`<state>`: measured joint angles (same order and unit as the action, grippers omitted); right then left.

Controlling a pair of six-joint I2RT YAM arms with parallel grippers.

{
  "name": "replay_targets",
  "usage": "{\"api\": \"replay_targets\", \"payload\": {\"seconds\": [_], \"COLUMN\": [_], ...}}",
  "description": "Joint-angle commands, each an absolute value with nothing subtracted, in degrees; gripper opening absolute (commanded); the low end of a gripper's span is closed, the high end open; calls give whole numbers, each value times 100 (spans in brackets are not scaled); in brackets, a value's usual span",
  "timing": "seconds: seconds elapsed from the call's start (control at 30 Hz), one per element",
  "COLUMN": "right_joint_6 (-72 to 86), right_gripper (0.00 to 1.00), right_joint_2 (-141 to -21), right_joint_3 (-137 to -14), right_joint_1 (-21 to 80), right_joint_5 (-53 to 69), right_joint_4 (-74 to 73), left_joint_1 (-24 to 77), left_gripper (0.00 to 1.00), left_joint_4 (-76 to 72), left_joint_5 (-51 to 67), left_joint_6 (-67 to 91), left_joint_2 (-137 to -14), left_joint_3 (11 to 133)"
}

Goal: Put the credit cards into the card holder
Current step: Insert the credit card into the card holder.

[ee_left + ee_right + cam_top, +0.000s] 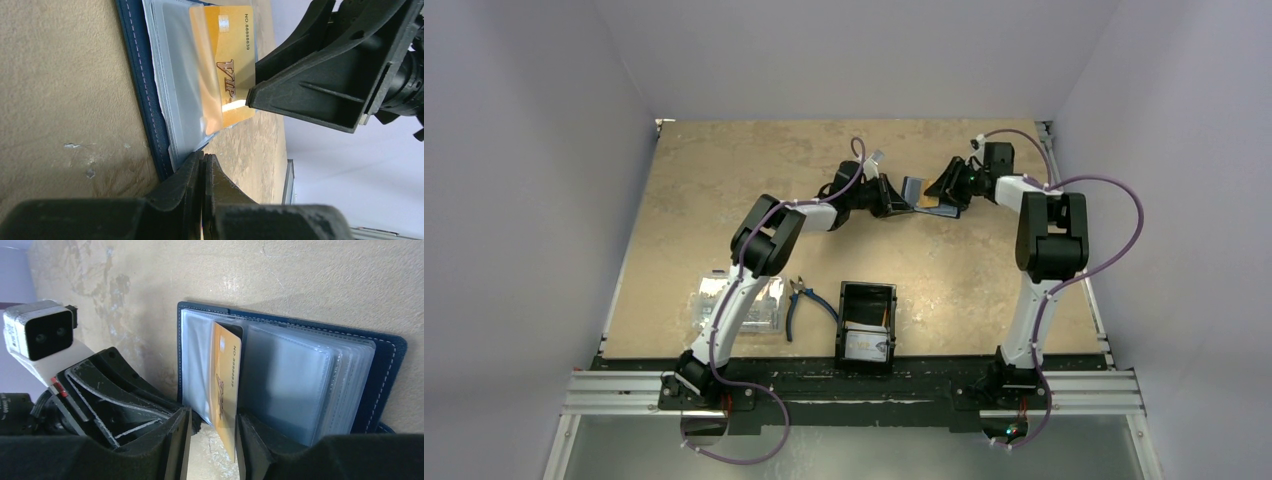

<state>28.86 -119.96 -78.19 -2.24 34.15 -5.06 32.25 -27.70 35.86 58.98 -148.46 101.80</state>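
From above, both arms faced each other at the far middle of the table (pixel 714 200), the open card holder (pixel 913 192) between left gripper (pixel 892 207) and right gripper (pixel 946 200). White cards (pixel 867 346) lay in a black tray (pixel 841 325) near the bases. The left wrist view alone showed its jaws shut on the edge of one of the holder's clear sleeves, an orange card (pixel 235 65) half-sleeved. The right wrist view showed its fingers parted, that card's free end between them, unclamped.

Pale lilac walls (pixel 524 200) enclose a mottled tan table (pixel 714 190).
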Motion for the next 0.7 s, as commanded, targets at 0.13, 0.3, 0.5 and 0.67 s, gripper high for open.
{"api": "replay_targets", "payload": {"seconds": [0.13, 0.3, 0.5, 0.67], "right_joint_6": [2225, 2104, 2004, 2068], "right_gripper": [46, 49, 51, 51], "right_joint_2": [-11589, -11581, -11694, -11524], "right_joint_3": [-7994, -8123, -8181, -8081], "right_joint_1": [-220, -211, -202, -210], "right_joint_5": [2215, 2027, 2121, 2118], "right_joint_4": [-1535, -1729, -1776, -1662], "left_joint_1": [3164, 3164, 3163, 3157], "left_gripper": [0, 0, 0, 0], "left_joint_4": [-2478, -2478, -2479, -2479], "left_joint_5": [3357, 3366, 3378, 3401], "left_joint_6": [5679, 5679, 5680, 5666], "left_joint_2": [-14727, -14746, -14750, -14739], "left_joint_3": [10207, 10231, 10245, 10241]}}
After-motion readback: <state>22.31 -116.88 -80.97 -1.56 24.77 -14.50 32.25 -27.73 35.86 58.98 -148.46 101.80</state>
